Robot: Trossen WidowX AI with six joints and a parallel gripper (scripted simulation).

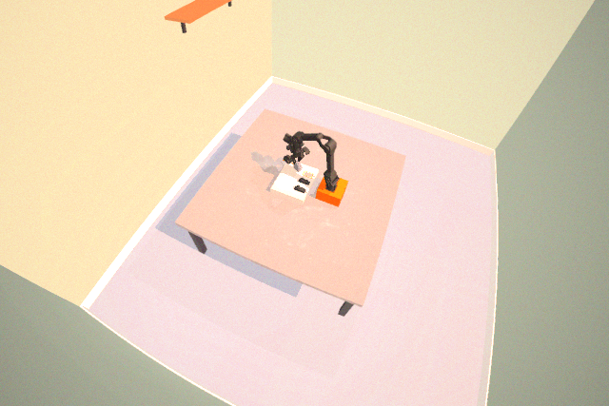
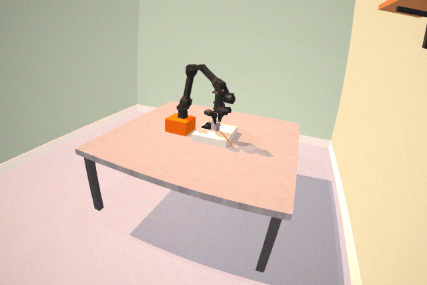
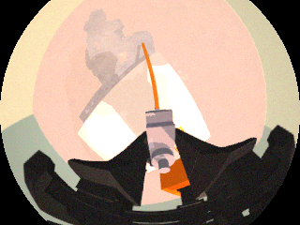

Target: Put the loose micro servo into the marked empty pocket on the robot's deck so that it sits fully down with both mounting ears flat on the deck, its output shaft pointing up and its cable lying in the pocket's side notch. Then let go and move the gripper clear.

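The micro servo [image 1: 298, 165] [image 2: 216, 127] [image 3: 159, 133] is a pale grey block. My gripper [image 1: 296, 163] [image 2: 216, 123] [image 3: 160, 133] is shut on it. The servo is roughly upright, its round shaft end facing the wrist camera. Its orange cable [image 2: 225, 137] [image 3: 152, 77] reaches out past the deck's edge. The servo is over the white deck [image 1: 285, 188] [image 2: 209, 140] [image 3: 185, 100]; the gap below is too small to judge. The yellow-marked pocket [image 1: 308, 175] [image 2: 202, 131] is to one side of it, nearer the arm's base, and mostly hidden in the wrist view.
Two black parts [image 1: 304, 181] [image 1: 299, 188] stand on the deck near the pocket. The orange base block [image 1: 330, 193] [image 2: 179, 125] [image 3: 174, 177] carries the arm beside the deck. The table [image 1: 295, 239] [image 2: 165, 157] extends around both. An orange shelf [image 1: 211, 2] hangs on the wall.
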